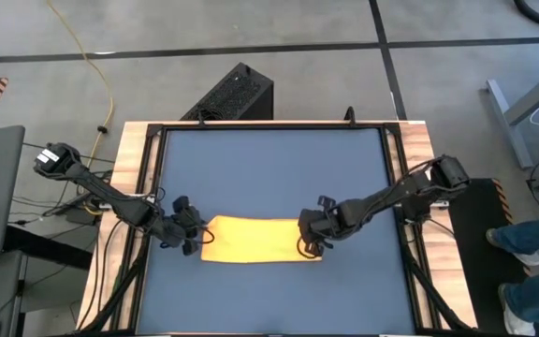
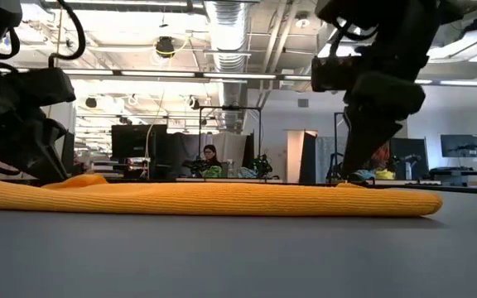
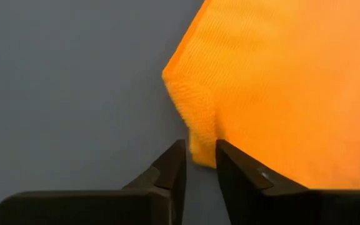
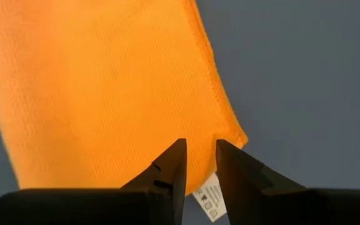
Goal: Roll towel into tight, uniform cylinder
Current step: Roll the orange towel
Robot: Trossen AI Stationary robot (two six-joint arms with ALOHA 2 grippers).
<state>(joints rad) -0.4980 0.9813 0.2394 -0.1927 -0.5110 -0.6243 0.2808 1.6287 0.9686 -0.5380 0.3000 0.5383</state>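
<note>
The yellow towel [image 1: 260, 240] lies flat as a long band on the dark blue mat [image 1: 269, 159], its length running left to right; it also shows in the low view [image 2: 222, 199]. My left gripper [image 3: 200, 149] is at the towel's left end [image 1: 206, 234], open. A small turned-up corner fold [image 3: 199, 119] stands between its fingertips. My right gripper [image 4: 199, 147] hovers open over the towel's right end, above the far corner where the white tag [image 4: 210, 197] pokes out. The cloth under it lies flat. My left gripper has its fingertips on either side of the turned-up corner fold [image 3: 202, 156] at the towel's left end, slanting down from the table's left. I cannot tell whether they touch it. My right gripper points down over the right end [image 2: 350, 175]; I cannot tell whether it touches it.
The mat's far half [image 1: 269, 159] and the strip near the front edge are bare. Wooden table borders [image 1: 134, 187] flank the mat. A black box [image 1: 237, 92] stands beyond the far edge. A person's legs [image 1: 531, 248] show at the right.
</note>
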